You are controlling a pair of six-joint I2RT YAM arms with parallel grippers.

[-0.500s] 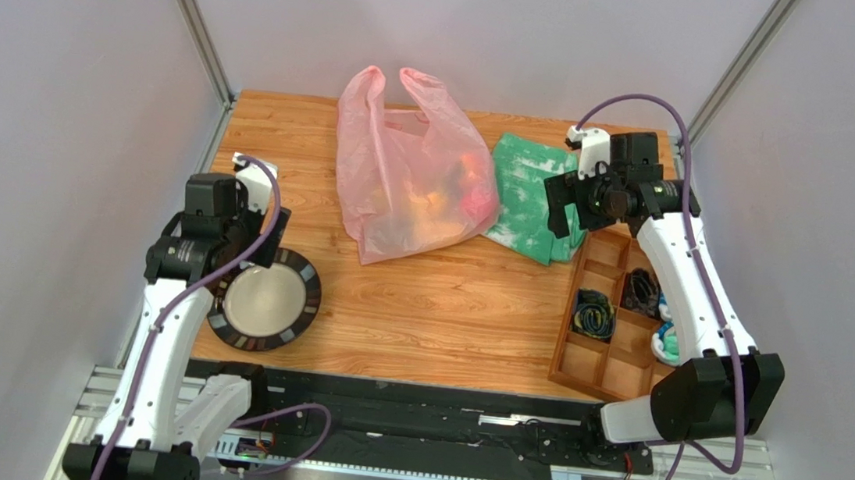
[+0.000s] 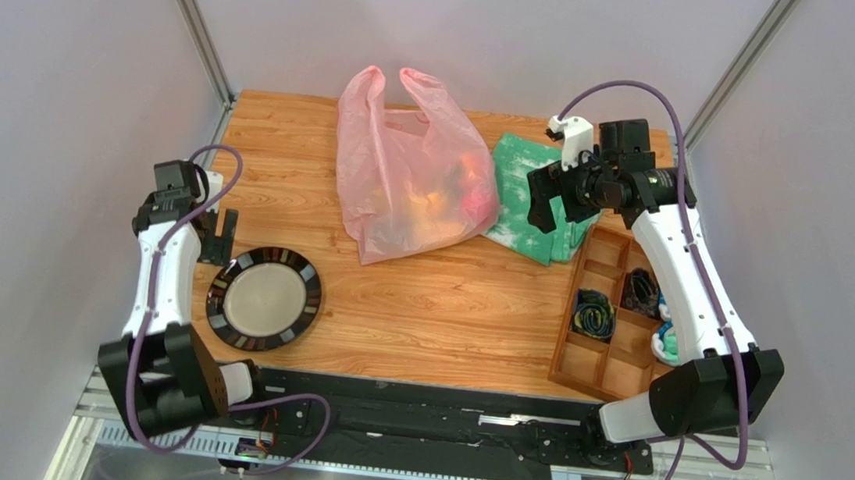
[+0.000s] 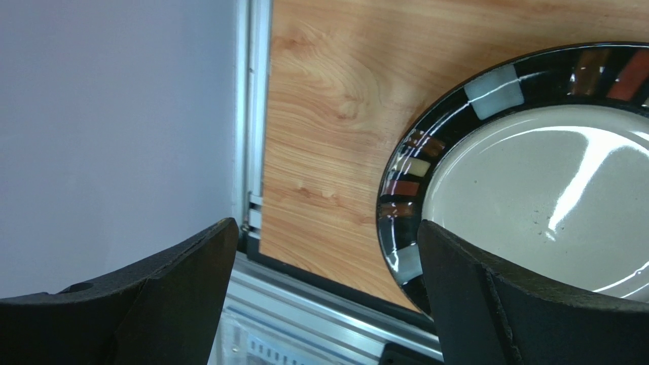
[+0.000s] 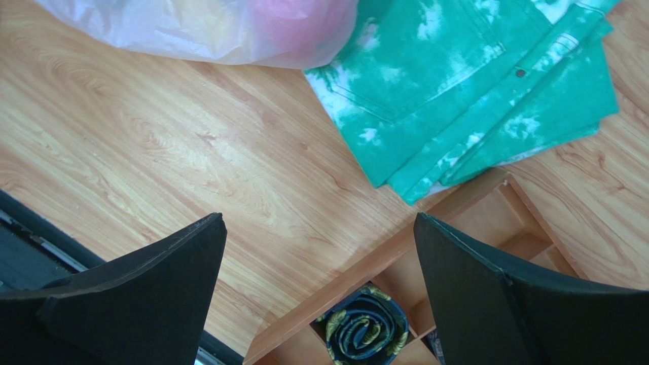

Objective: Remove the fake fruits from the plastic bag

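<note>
Taking the tabletop (image 2: 449, 313) as a clock face seen from above, the plate (image 2: 265, 299) sits at 8 o'clock, near the front edge, its dark rim banded with coloured blocks. The left arm (image 2: 158, 273) reaches in from the side. The left jaws hang at the plate's 9 o'clock rim, spread wide with nothing between them (the wrist view shows only rim and bare wood in the gap).

At 4 o'clock lies a wooden tray (image 2: 608, 252) split into compartments, several of them holding dark coils (image 2: 594, 315).

Farther back, the right arm (image 2: 688, 277) bends over the tray. The right jaws hover above the tray's far-left corner and the near edge of the cloth (image 2: 520, 184), also released and grasping nothing. The cloth, green and white and folded, lies at 2 o'clock.

The bag (image 2: 393, 155) lies from the centre toward 12 o'clock, pink and crinkled, its two handles at the far edge and its right side meeting the cloth. The fruits (image 2: 448, 201) are inside it, showing through the plastic as yellow, orange and red shapes bunched toward its 4 o'clock side. Both arms are apart from the bag.
</note>
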